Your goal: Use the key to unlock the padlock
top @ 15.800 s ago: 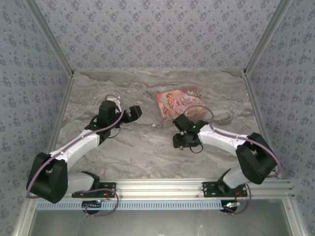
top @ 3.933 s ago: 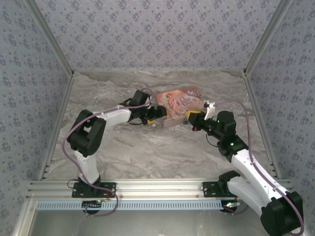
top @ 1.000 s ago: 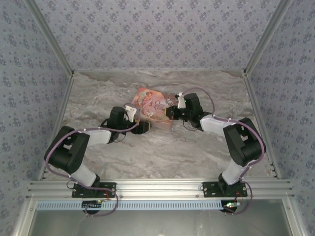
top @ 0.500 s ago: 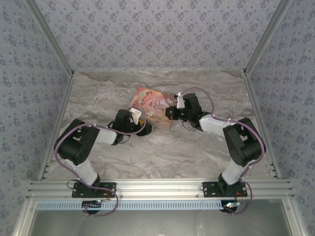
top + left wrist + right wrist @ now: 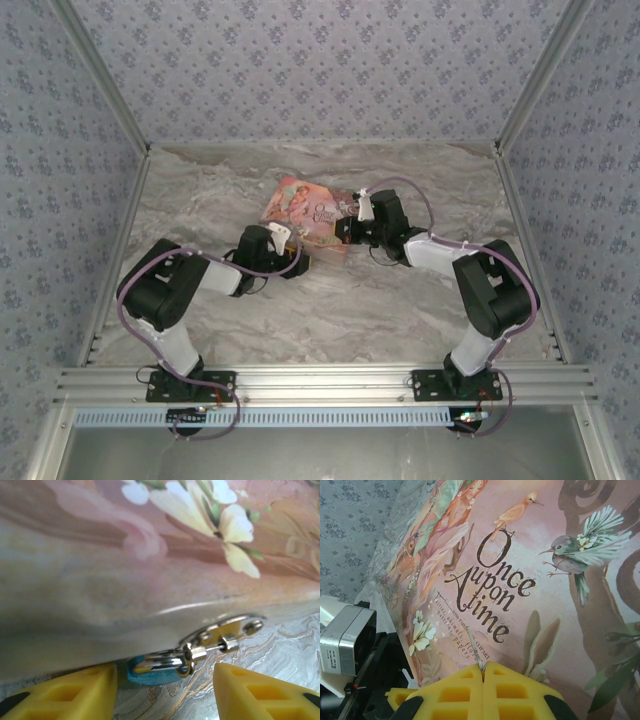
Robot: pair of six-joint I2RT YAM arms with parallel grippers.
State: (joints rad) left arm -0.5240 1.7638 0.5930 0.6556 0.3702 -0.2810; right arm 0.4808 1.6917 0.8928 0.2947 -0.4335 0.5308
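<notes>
Small teal padlock [image 5: 155, 675] partly hidden at pink illustrated box [image 5: 100, 580] edge, left gripper [image 5: 164, 685] spread astride it, right gripper [image 5: 483, 669] pinching thin grey key [image 5: 475, 652]

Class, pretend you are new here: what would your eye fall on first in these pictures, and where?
The pink illustrated box lettered "Once upon a time" lies mid-table between both arms. At its edge a tiny teal padlock sits between the left gripper's parted yellow fingers, while the right gripper pinches a sliver-thin key.

A pink box [image 5: 305, 208] lies on the marbled table [image 5: 330, 300], its padlock [image 5: 152, 672] seemingly touching.
</notes>
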